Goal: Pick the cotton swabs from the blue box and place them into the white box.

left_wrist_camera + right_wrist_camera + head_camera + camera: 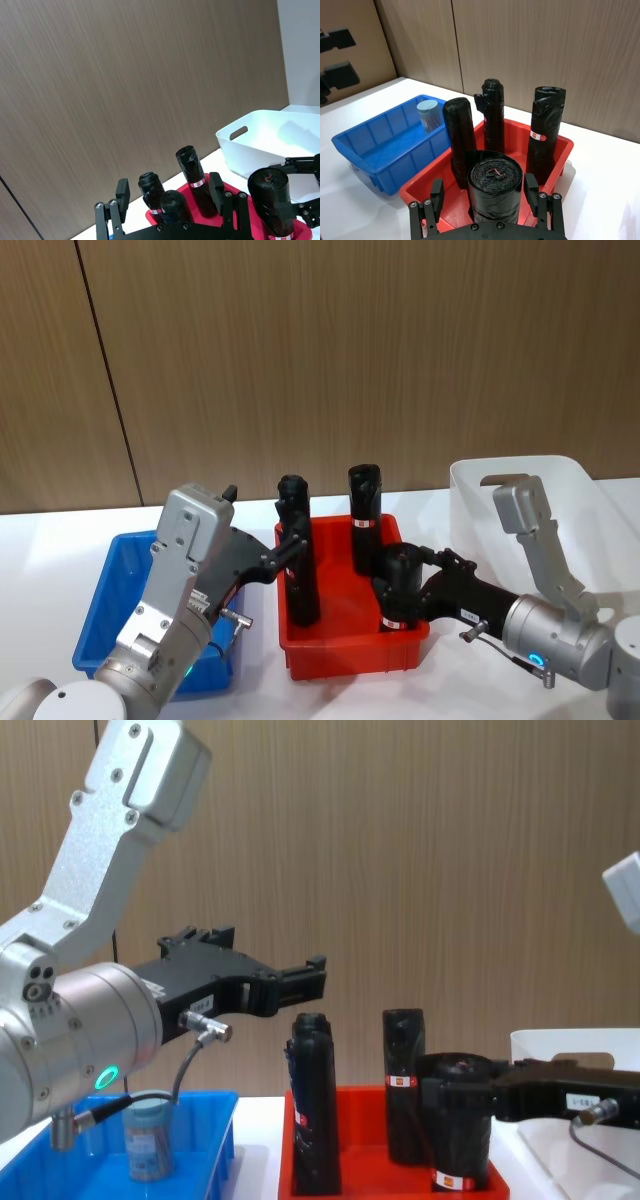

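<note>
Glossy plastic blue box (380, 150); wood-grain wall (350, 350)

One tub of cotton swabs (428, 114), clear with a pale blue-grey lid, stands upright in the blue box (375, 150) near its far wall. The white box (580, 490) sits at the table's right edge.

A staged robot test station rather than a home: a plain white worktop (620, 165) set against a wall of brown wood-grain panels (330, 350), with a pale wall section at one side. On the worktop, sorting bins stand in a row: a blue box (380, 150), a red tray (345, 650) of black rolls (542, 130) and a white box (265, 145).
</note>
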{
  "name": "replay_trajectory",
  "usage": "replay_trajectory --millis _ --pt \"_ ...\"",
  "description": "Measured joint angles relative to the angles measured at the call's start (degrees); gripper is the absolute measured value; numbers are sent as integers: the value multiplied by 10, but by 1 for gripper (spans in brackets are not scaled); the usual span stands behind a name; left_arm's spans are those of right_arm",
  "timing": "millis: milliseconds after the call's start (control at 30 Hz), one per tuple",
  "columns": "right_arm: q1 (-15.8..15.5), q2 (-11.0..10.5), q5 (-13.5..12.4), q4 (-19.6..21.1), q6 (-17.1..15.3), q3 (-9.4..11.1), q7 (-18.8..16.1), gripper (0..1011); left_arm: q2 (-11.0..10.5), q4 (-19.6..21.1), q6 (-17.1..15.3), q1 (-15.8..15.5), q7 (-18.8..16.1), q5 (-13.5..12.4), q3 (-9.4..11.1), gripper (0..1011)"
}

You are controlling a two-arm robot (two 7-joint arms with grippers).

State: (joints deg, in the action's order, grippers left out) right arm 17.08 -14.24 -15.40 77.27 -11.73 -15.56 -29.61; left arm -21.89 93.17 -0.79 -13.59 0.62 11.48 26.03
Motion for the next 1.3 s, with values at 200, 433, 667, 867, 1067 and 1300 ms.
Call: replay_trajectory --millis 200,433,667,867,1067,1300 --pt "12 6 7 -18 0 -4 0 920 0 0 0 0 0 0 0 1004" --pt "21 11 12 -32 0 -7 3 709 0 0 0 0 0 0 0 1004" --pt "24 12 12 -34 0 -8 5 576 0 0 0 0 0 0 0 1004" --pt "23 10 9 -22 0 -7 9 554 0 0 0 0 0 0 0 1004" --pt "20 5 1 1 0 -4 16 554 0 0 0 0 0 0 0 1004" --pt "20 -3 -10 37 0 7 30 554 0 0 0 0 0 0 0 1004"
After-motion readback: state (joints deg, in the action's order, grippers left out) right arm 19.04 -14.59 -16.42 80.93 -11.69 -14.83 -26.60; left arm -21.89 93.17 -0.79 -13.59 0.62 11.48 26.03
